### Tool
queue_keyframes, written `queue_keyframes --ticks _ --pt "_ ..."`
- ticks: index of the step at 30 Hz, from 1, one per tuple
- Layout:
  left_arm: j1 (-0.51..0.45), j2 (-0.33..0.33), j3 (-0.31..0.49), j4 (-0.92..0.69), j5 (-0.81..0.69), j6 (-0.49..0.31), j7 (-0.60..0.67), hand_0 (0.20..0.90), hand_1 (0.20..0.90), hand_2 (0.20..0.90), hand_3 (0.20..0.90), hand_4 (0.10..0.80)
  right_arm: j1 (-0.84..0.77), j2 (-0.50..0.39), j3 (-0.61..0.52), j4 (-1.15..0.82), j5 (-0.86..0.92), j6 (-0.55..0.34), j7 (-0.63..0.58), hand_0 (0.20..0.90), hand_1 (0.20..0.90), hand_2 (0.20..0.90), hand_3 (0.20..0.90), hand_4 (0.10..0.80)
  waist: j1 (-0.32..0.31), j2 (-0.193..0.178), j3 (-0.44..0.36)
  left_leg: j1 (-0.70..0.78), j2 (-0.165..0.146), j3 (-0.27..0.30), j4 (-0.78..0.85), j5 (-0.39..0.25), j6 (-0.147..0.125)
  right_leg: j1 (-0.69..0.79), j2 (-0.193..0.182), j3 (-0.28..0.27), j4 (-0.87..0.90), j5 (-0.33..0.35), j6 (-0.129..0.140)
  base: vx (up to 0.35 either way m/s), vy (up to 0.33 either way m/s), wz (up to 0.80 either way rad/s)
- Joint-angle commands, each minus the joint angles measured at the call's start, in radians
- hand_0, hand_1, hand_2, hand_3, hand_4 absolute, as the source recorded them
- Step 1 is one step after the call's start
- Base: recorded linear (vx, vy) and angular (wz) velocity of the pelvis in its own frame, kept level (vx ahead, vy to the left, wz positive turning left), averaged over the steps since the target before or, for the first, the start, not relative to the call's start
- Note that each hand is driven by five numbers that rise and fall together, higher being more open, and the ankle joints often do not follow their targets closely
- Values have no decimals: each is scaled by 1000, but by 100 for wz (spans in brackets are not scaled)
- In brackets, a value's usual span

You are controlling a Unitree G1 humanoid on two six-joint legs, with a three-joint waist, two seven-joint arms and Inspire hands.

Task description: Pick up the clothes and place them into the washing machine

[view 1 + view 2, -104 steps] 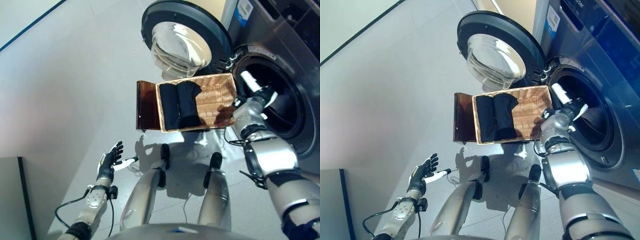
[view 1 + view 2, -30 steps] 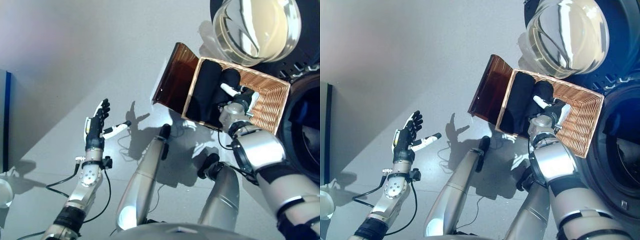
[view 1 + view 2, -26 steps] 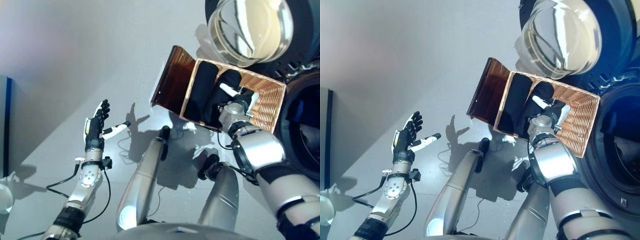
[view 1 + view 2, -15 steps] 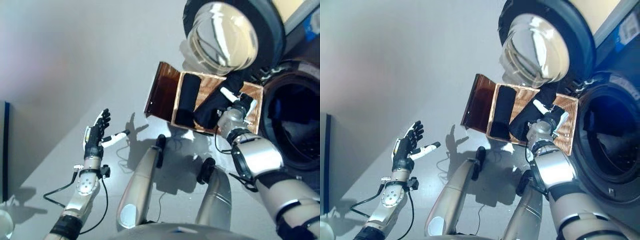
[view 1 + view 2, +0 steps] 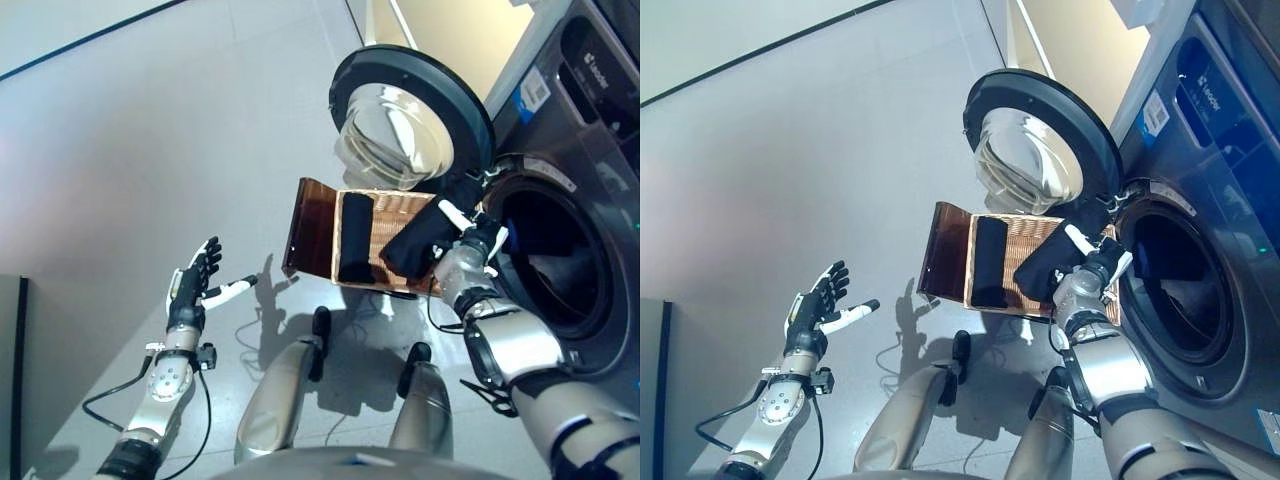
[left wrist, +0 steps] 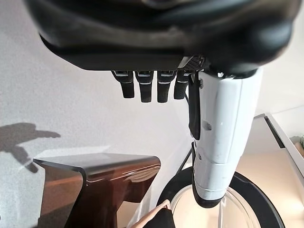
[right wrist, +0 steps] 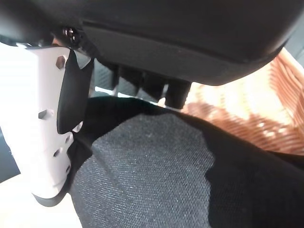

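1. Fingers of my right hand (image 5: 470, 243) were curled over a dark garment (image 5: 425, 240), thumb on one side and fingers on the other, as the right wrist view showed the cloth (image 7: 156, 180) filling the space under the palm.

2. Held clear above the wicker basket (image 5: 392, 215), the garment sagged from the hand toward 8 o'clock, its far end pointing up toward the door hinge at 1 o'clock.

3. Rolled and lying against the basket's 9 o'clock wall, a second dark piece (image 5: 355, 238) was untouched.

4. At 3 o'clock of the hand gaped the washing machine's drum opening (image 5: 545, 255), with something dark already inside; its round glass door (image 5: 405, 125) stood swung wide at 11 o'clock of the basket.

5. Off at 8 o'clock, well apart from everything, my left hand (image 5: 190, 290) hung idle over the floor, fingers straight and spread, holding nothing.

6. I judged the cloth soft, light and limp: it draped rather than kept a shape, so a loose end could trail and snag on the basket rim or the drum's lip.

7. I reckoned the rolled piece was best gripped across its middle, bunching the folds so that nothing unrolled; the weave looked coarse enough not to slip.
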Motion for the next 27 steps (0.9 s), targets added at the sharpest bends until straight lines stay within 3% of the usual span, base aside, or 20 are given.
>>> queue_keyframes --ticks 1,14,27 --pt "6 -11 25 -1 -16 -75 -1 900 900 900 900 800 18 -48 -32 -126 52 -137 11 200 200 200 200 300 -13 27 -57 -81 -10 -6 14 -74 -50 39 27 -38 -141 34 -81 -79 16 1" --pt "5 -82 -13 56 -37 -80 -15 900 900 900 900 800 187 55 -282 -236 435 -302 137 200 200 200 200 300 -28 82 -94 -51 -6 5 -27 -69 -54 48 16 -9 -166 35 -69 24 12 -4" --pt "-5 -119 -73 133 -33 -71 -34 900 900 900 900 800 276 84 -275 -240 475 -296 191 200 200 200 200 300 -55 71 -142 43 -4 23 -110 -55 -64 148 5 -5 -318 98 -42 51 -5 -9"
